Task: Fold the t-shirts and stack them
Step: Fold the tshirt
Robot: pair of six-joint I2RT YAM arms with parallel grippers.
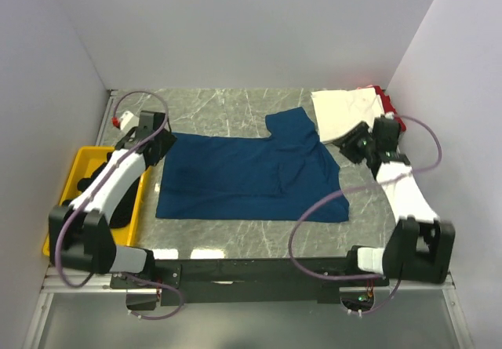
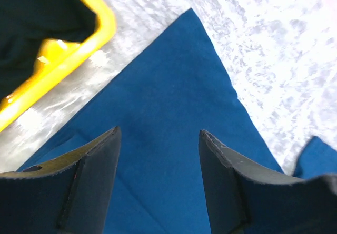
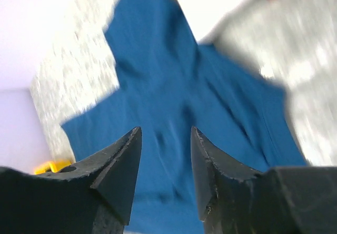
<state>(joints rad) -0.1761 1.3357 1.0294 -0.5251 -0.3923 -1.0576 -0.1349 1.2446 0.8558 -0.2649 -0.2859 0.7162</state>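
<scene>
A navy-blue t-shirt [image 1: 251,178] lies spread on the marble table, one sleeve pointing to the far side; no print shows. It shows in the left wrist view [image 2: 174,113] and the right wrist view [image 3: 174,102]. My left gripper [image 1: 161,141] is open and empty over the shirt's far left corner [image 2: 158,136]. My right gripper [image 1: 351,147] is open and empty above the shirt's right part [image 3: 166,134]. A folded white t-shirt [image 1: 345,111] lies at the far right on a red one [image 1: 383,96]. A black t-shirt [image 1: 121,208] lies in the yellow bin.
A yellow bin [image 1: 78,165] stands on the left end of the table; its rim shows in the left wrist view [image 2: 79,50]. Grey walls close in the left, far and right sides. Cables loop from both arms. The marble table [image 1: 220,106] shows beyond the shirt.
</scene>
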